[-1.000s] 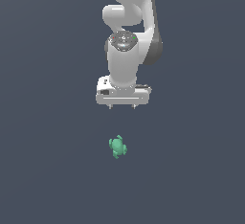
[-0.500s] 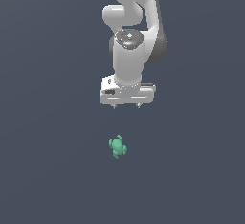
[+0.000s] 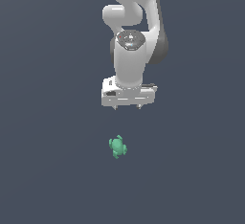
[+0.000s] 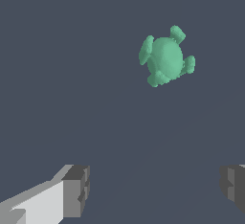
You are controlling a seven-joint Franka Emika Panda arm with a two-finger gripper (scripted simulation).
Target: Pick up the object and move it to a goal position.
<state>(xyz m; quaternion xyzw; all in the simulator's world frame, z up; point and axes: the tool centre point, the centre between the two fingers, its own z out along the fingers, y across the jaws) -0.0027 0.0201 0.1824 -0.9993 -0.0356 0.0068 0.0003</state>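
One small teal-green object [image 3: 117,147] lies on the dark worktop [image 3: 48,170], just below the middle of the exterior view, untouched. The white pincer [image 3: 127,106] hangs above it, well apart, its fingers [image 4: 76,191] spread wide with nothing between them.

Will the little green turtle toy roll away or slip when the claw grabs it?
The green turtle toy looks squat with stubby knobs, so it probably won't roll. Its rounded body might slip between the flat fingers. It looks stiff and small, likely light for the open claw.
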